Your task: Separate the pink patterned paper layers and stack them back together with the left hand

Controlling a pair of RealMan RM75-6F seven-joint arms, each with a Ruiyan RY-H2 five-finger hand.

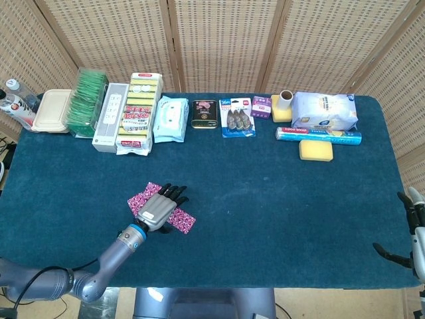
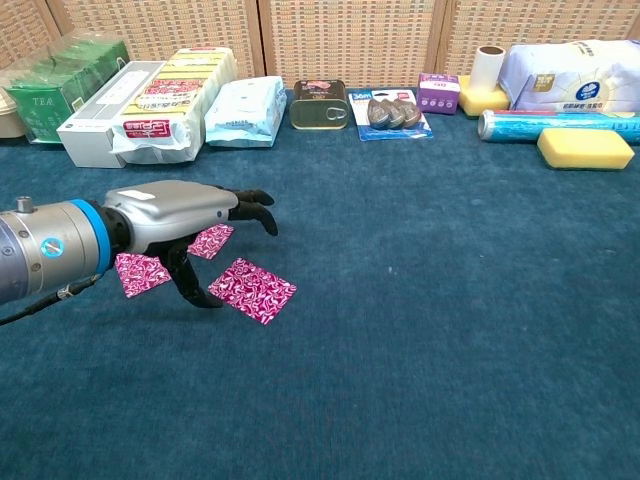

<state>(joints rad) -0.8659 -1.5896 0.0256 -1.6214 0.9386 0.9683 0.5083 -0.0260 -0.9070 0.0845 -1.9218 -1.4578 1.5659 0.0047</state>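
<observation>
Head view: the left hand [image 1: 159, 209] hangs over the pink patterned paper sheets [image 1: 180, 220] near the front left of the blue surface [image 1: 265, 199], fingers [image 1: 174, 193] spread and holding nothing. The right hand [image 1: 412, 239] sits at the far right edge, its state unclear.

Chest view: three sheets lie apart, one [image 2: 252, 290] just beside the thumb. The layers look separated; restacking comes next, which calls for pinching one sheet.

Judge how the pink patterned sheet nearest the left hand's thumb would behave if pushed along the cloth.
The pink sheet lies flat and thin, so it is probably light and floppy. On the napped table cloth it may snag or buckle rather than slide.
</observation>
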